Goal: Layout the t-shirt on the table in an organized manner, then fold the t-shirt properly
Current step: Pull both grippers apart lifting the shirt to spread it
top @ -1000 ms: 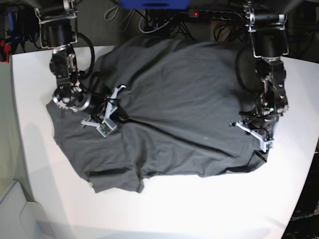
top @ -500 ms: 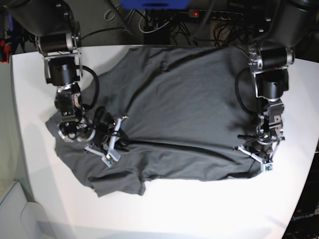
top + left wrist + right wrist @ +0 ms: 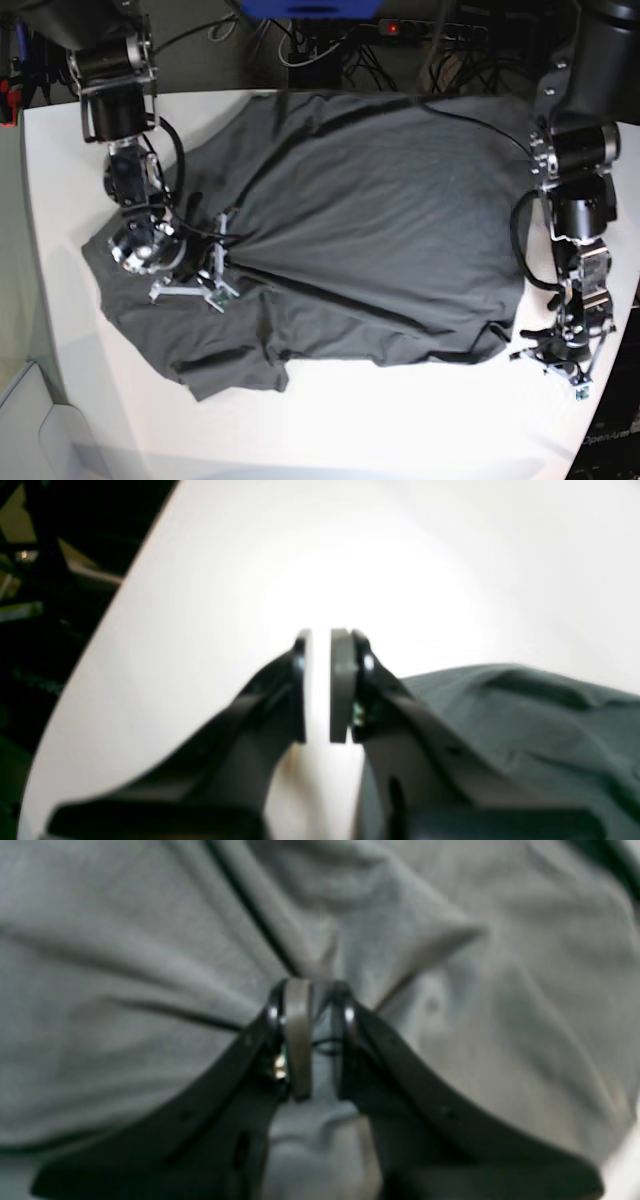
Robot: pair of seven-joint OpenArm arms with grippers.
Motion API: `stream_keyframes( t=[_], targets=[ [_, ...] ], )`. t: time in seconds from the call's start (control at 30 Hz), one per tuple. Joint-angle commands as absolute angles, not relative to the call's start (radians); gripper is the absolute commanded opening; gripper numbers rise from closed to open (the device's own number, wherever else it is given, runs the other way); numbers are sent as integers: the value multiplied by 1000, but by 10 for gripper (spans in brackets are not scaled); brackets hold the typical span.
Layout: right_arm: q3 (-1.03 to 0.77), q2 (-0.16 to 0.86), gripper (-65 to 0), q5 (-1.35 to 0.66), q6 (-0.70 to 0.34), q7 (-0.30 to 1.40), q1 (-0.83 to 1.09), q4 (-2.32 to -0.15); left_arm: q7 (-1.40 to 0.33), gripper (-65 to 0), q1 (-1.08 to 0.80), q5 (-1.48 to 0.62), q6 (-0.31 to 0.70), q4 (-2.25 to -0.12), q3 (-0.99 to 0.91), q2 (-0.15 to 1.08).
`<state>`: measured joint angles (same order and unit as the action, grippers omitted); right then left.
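The dark grey t-shirt (image 3: 380, 200) lies spread over the white table (image 3: 400, 420), with creases running from its left side. My right gripper (image 3: 222, 255) rests on the shirt's left part. In the right wrist view it (image 3: 320, 990) is shut on a pinched fold of the shirt (image 3: 125, 965). My left gripper (image 3: 550, 362) is above bare table just past the shirt's front right corner. In the left wrist view it (image 3: 320, 640) has its jaws together but for a thin slit, nothing between them. The shirt (image 3: 525, 720) lies to its right on the table (image 3: 400, 555).
A power strip and cables (image 3: 420, 30) and a blue object (image 3: 310, 8) lie behind the table's far edge. The table's right edge runs close to the left gripper. A pale grey surface (image 3: 20, 420) sits beyond the front left corner.
The left gripper has moved toward the front right, off the shirt's corner and up over bare table. The right gripper has shifted slightly toward the front with its fold. The shirt lies wider and flatter.
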<state>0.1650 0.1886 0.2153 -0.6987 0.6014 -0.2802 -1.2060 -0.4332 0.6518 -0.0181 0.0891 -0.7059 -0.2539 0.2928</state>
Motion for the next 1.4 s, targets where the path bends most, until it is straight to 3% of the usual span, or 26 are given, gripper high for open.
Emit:
stream_keyframes(
  t=[0.0, 0.33, 0.5, 0.67, 0.87, 1.07, 1.37],
  targets=[
    [162, 202, -585, 232, -698, 618, -286, -1253, -446, -586, 661, -35, 85, -768, -255, 269],
    [70, 191, -585, 232, -698, 634, -128, -1575, -782, -586, 317, -122, 85, -1498, -196, 18],
    [68, 199, -585, 232, -698, 639, -87, -1659, -880, -586, 183, -122, 84, -1644, -16, -65],
    [-8, 206, -585, 234, -698, 639, -39, -1716, -891, -587, 113, -117, 74, -1615, 160, -79],
    [-128, 211, -585, 234, -698, 676, -7, -1745, -889, -587, 105, -119, 74, -1452, 168, -27],
    [-202, 213, -585, 232, -698, 727, 38, -1778, -823, -587, 136, -119, 74, -1349, 117, 61],
    [-202, 206, -585, 231, -698, 723, 154, -1776, -613, -587, 240, -125, 84, -1023, -39, 228]
  ],
)
